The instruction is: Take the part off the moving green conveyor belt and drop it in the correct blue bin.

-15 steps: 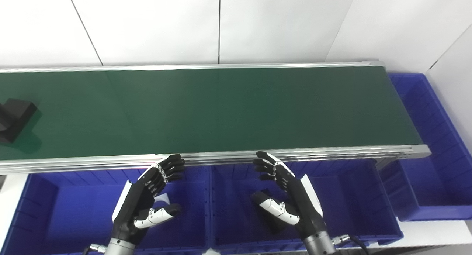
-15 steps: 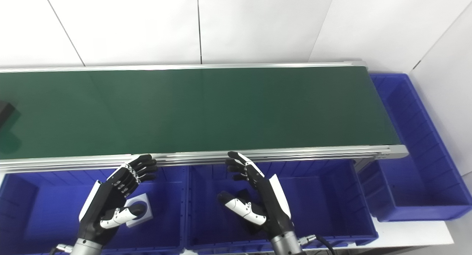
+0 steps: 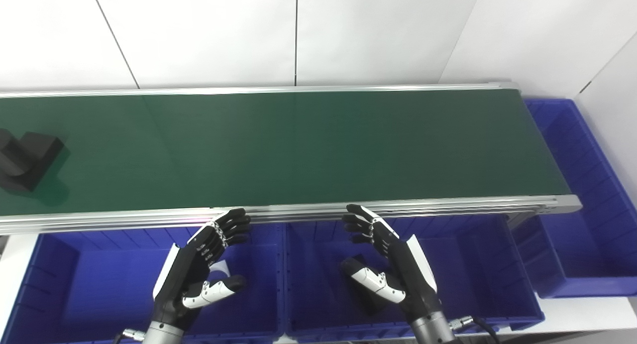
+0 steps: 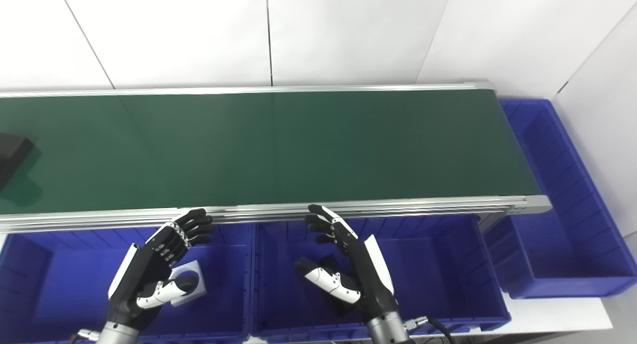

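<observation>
The green conveyor belt (image 3: 308, 150) in front of me carried one black part (image 3: 25, 160) at its far left.

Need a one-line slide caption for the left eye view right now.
Black part at the green belt's far left; left hand and right hand open, empty, over the blue bins.

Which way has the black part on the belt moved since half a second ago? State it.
Yes. The black part has moved rightward along the green belt, farther in from the picture's left edge; the belt's frame has not shifted.
</observation>
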`<state>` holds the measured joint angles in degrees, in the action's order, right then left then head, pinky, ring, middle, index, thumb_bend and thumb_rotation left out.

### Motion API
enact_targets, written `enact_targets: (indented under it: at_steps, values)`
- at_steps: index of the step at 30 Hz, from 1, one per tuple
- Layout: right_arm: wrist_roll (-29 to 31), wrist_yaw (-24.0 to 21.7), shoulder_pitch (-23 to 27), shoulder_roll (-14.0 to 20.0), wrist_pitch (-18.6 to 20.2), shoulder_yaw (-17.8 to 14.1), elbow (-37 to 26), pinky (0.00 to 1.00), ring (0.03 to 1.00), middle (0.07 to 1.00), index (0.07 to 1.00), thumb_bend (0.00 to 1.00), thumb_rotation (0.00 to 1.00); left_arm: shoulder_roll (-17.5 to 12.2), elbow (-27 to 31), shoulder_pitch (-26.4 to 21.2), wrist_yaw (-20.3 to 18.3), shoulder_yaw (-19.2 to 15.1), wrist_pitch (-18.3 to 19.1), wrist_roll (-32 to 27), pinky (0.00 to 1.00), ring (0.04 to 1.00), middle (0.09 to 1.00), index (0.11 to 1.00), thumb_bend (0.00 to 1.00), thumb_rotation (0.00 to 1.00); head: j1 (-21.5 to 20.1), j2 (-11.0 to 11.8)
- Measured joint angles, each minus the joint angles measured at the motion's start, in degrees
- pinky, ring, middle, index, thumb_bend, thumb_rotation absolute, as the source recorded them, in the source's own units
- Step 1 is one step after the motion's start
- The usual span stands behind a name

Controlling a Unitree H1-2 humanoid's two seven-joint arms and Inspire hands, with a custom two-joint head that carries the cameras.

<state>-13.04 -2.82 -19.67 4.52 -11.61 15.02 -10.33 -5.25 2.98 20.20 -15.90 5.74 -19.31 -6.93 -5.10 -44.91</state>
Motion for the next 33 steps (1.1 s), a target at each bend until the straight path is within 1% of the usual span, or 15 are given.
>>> enact_targets:
  at_steps: [13, 14, 15, 16, 18, 20, 21, 22, 26, 27, 28, 29, 31, 32, 33]
  values:
    - [0.5, 0.0, 0.0, 0.3, -0.4, -0.2, 0.5, 0.72, 0.785, 0.808, 0.859, 0.63, 0.63, 0.1, 0.0, 0.0, 0.3, 0.4, -0.1, 0.2, 0.74, 0.772, 0.795, 0.802, 0.92, 0.47, 1.8, 0.7]
    - [0.6, 0.0, 0.0, 0.3, -0.4, -0.3, 0.5, 0.72, 0.785, 0.807, 0.859, 0.63, 0.63, 0.1, 0.0, 0.0, 0.4, 0.5, -0.1, 0.2, 0.74, 0.773, 0.795, 0.803, 0.91, 0.47, 3.2, 1.2]
    - [0.7, 0.0, 0.0, 0.3, -0.5, -0.3, 0.6, 0.72, 0.785, 0.807, 0.859, 0.63, 0.63, 0.1, -0.1, 0.0, 0.4, 0.6, -0.2, 0.2, 0.74, 0.773, 0.795, 0.803, 0.91, 0.47, 3.4, 1.3]
    - [0.8, 0.0, 0.0, 0.3, -0.5, -0.4, 0.6, 0.72, 0.788, 0.809, 0.862, 0.62, 0.63, 0.2, -0.2, 0.0, 0.4, 0.7, -0.2, 0.2, 0.74, 0.773, 0.794, 0.803, 0.92, 0.47, 5.3, 1.9]
    - [1.1, 0.0, 0.0, 0.5, -0.6, -0.5, 0.6, 0.73, 0.792, 0.813, 0.866, 0.61, 0.61, 0.3, -0.4, 0.0, 0.5, 1.1, -0.2, 0.2, 0.74, 0.774, 0.793, 0.801, 0.93, 0.46, 5.7, 2.1]
    - [1.7, -0.2, 0.0, 1.1, -1.0, -0.7, 0.9, 0.74, 0.799, 0.819, 0.873, 0.59, 0.61, 0.9, -0.8, 0.0, 0.9, 1.6, -0.2, 0.7, 0.74, 0.773, 0.79, 0.799, 0.93, 0.46, 11.7, 4.2]
    - [2.3, -0.3, 0.1, 1.3, -1.3, -0.9, 1.2, 0.74, 0.8, 0.82, 0.874, 0.59, 0.6, 1.2, -1.1, 0.0, 1.2, 1.8, -0.2, 1.1, 0.74, 0.772, 0.789, 0.799, 0.93, 0.46, 11.8, 4.2]
    - [2.5, -0.4, 0.1, 1.6, -1.6, -1.0, 1.6, 0.73, 0.801, 0.822, 0.874, 0.58, 0.6, 1.6, -1.5, 0.0, 1.3, 1.9, -0.2, 1.3, 0.73, 0.77, 0.789, 0.8, 0.93, 0.45, 14.5, 5.5]
    - [3.4, -0.7, 0.2, 3.0, -3.3, -1.8, 3.0, 0.72, 0.797, 0.824, 0.879, 0.55, 0.59, 2.7, -2.7, -0.1, 1.8, 2.8, -0.7, 2.6, 0.73, 0.765, 0.791, 0.801, 0.92, 0.45, 17.7, 7.5]
    - [3.5, -0.7, 0.4, 3.2, -4.0, -1.9, 3.2, 0.72, 0.795, 0.823, 0.878, 0.55, 0.59, 2.9, -3.1, -0.2, 1.9, 2.9, -1.0, 2.8, 0.72, 0.765, 0.791, 0.801, 0.92, 0.45, 17.7, 7.5]
    - [3.6, -0.7, 0.6, 3.4, -4.5, -2.0, 3.6, 0.72, 0.794, 0.822, 0.878, 0.55, 0.59, 3.2, -3.8, -0.4, 2.1, 3.0, -1.6, 3.0, 0.72, 0.765, 0.791, 0.8, 0.93, 0.45, 18.7, 8.5]
    - [3.7, -0.7, 0.8, 3.5, -4.8, -2.1, 4.0, 0.72, 0.793, 0.822, 0.878, 0.55, 0.59, 3.5, -4.3, -0.5, 2.3, 3.0, -1.7, 3.4, 0.72, 0.765, 0.792, 0.8, 0.93, 0.45, 19.5, 8.5]
    - [3.8, -0.7, 1.1, 3.5, -5.0, -2.3, 4.6, 0.72, 0.795, 0.823, 0.879, 0.55, 0.58, 4.0, -5.0, -0.8, 2.5, 3.2, -2.1, 3.9, 0.72, 0.765, 0.793, 0.799, 0.93, 0.45, 20.5, 10.4]
    - [3.8, -0.7, 1.1, 3.6, -5.1, -2.3, 4.8, 0.72, 0.795, 0.823, 0.879, 0.55, 0.58, 4.1, -5.4, -1.0, 2.5, 3.2, -2.4, 4.0, 0.72, 0.765, 0.793, 0.799, 0.93, 0.45, 20.5, 10.4]
    - [3.9, -0.7, 1.2, 3.5, -5.3, -2.3, 5.0, 0.72, 0.794, 0.823, 0.879, 0.54, 0.58, 4.1, -5.8, -1.1, 2.5, 3.3, -2.5, 4.0, 0.72, 0.764, 0.791, 0.797, 0.94, 0.45, 21.3, 11.2]
